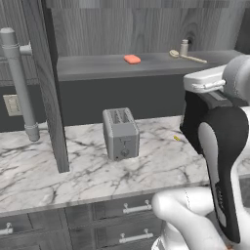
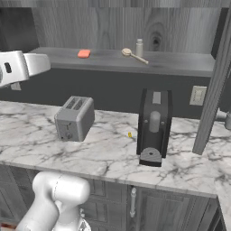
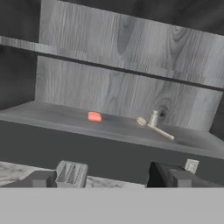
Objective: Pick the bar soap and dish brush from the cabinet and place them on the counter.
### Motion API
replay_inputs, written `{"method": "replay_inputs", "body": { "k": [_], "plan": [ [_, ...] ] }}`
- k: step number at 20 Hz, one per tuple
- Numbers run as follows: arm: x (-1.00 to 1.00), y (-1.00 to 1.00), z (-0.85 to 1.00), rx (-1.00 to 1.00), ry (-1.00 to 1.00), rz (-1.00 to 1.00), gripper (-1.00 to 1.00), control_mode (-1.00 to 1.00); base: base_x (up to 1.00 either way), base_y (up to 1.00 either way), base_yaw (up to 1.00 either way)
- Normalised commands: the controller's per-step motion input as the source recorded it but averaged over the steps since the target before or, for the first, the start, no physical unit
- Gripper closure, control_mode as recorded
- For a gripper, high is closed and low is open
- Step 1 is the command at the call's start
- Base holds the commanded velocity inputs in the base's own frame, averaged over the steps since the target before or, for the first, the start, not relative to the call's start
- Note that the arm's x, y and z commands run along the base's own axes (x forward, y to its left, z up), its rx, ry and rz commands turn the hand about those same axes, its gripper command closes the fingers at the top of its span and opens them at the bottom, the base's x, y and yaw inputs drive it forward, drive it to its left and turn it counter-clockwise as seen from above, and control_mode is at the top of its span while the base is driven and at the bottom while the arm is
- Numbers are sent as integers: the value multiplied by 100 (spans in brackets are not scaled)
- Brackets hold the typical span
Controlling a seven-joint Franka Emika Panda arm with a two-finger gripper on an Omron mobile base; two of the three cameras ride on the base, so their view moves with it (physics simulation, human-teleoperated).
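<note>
The tool (image 3: 107,177) was spread fully open and held nothing; its two dark fingertips (image 3: 41,178) stood wide apart at the bottom of the hand view, well short of the cabinet (image 3: 127,92) and aimed toward its grey shelf (image 1: 97,66). On that shelf, the bar soap (image 3: 94,117) lay flat toward the left of the shelf's contents, apart from the other items. The dish brush (image 3: 154,127) lay farther right on the same shelf, its round head beside a small beige bottle (image 3: 153,118) and its thin handle running away to the right. The cabinet door (image 1: 49,88) stood swung open at the left of the left base view. Below the shelf, the counter (image 1: 88,171) carried a grey toaster (image 1: 120,133) near its middle, and a tiny yellow speck (image 1: 177,138) lay on the marble to the right of it. In the right base view, a dark coffee machine (image 2: 154,126) stood on the counter right of the toaster, below the dish brush. A wall outlet (image 2: 198,95) sat on the dark backsplash beside that machine.
</note>
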Motion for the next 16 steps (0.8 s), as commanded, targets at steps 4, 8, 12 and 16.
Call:
{"method": "replay_inputs", "body": {
  "k": [4, 8, 12, 16],
  "plan": [
    [44, 2, 0, -3, 5, -5, -100, -100, 0, 0, 0],
    [33, 0, 0, 0, 4, -3, -100, -100, 0, 0, 0],
    [16, 0, -6, 3, 1, 0, -100, -100, 0, 0, 0],
    [5, 0, -6, 8, 3, 2, -100, -100, 0, 0, 0]
  ]
}}
